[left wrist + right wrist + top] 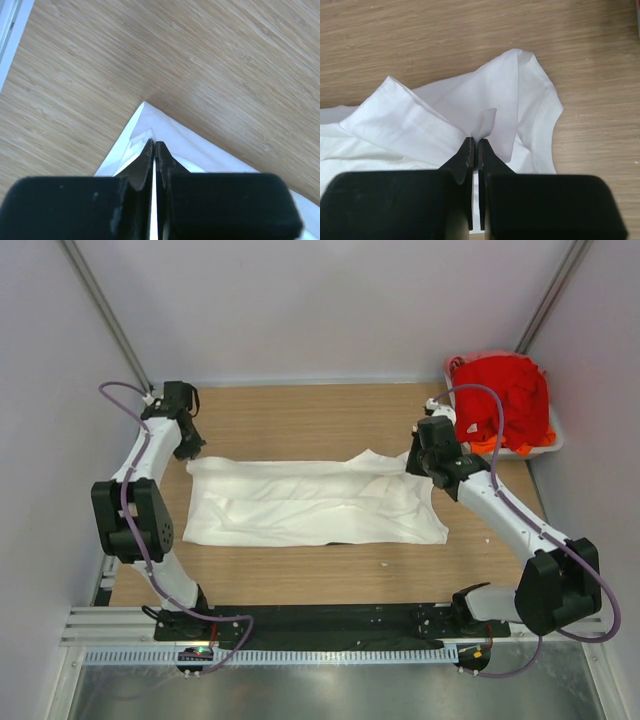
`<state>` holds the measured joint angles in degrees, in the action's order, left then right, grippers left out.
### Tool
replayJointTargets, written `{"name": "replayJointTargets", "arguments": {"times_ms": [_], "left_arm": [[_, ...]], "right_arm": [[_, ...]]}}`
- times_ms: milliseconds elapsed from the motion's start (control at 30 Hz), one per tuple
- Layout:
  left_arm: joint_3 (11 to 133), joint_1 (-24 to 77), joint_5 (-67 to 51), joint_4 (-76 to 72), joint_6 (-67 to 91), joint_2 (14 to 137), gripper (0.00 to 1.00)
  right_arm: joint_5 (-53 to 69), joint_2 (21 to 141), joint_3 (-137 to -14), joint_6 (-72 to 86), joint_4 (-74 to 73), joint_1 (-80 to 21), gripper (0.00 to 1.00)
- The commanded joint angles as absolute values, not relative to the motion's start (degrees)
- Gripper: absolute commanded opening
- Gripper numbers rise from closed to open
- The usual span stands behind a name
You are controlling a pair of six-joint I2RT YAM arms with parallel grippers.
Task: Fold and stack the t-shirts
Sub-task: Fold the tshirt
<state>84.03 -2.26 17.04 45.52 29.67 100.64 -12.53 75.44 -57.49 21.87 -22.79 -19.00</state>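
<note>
The left tool is closed narrow on the far left corner of the large plain white cloth t-shirt, apparently gripping it. The right tool is pinched shut too, with a flap of that shirt standing up between its tips. The shirt lies spread crosswise on the pale wooden tabletop. At the far right corner, a pale plastic tub holds the bright red and orange t-shirts. Laying the shirt flat seems in hand: next, both tools should open and let go of the far edge.

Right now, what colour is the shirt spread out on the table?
Plain white t-shirt, no print visible; clearest in the right wrist view.
</note>
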Motion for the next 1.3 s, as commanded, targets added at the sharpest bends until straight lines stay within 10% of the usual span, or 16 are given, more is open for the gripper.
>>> {"name": "replayJointTargets", "arguments": {"times_ms": [0,100,133,200,333,600,1267], "left_arm": [[81.84,-2.37,20.04,45.26,29.35,96.25,0.00],[79.90,-2.37,21.88,48.32,29.97,94.84,0.03],[79.28,-2.72,23.45,49.30,30.93,93.53,0.24],[76.14,-3.60,24.43,49.92,32.16,90.89,0.60],[69.97,-4.48,21.19,45.53,34.45,82.81,0.93],[63.55,1.47,12.74,34.82,36.74,82.34,0.90],[50.65,16.60,3.00,32.26,38.66,92.38,0.83]], "right_arm": [[-13.97,71.37,-52.85,25.48,-21.80,-18.98,0.01],[-14.68,68.21,-48.79,29.42,-21.62,-18.98,0.02],[-15.72,66.99,-45.91,30.40,-21.71,-18.98,0.10],[-17.13,63.39,-42.04,33.29,-21.97,-18.98,0.66],[-20.30,58.54,-39.73,34.63,-23.37,-19.07,0.85],[-16.35,57.21,-38.32,36.73,-21.37,-23.89,0.85],[-17.84,109.05,-67.21,33.14,-19.68,-26.02,0.84]]}}
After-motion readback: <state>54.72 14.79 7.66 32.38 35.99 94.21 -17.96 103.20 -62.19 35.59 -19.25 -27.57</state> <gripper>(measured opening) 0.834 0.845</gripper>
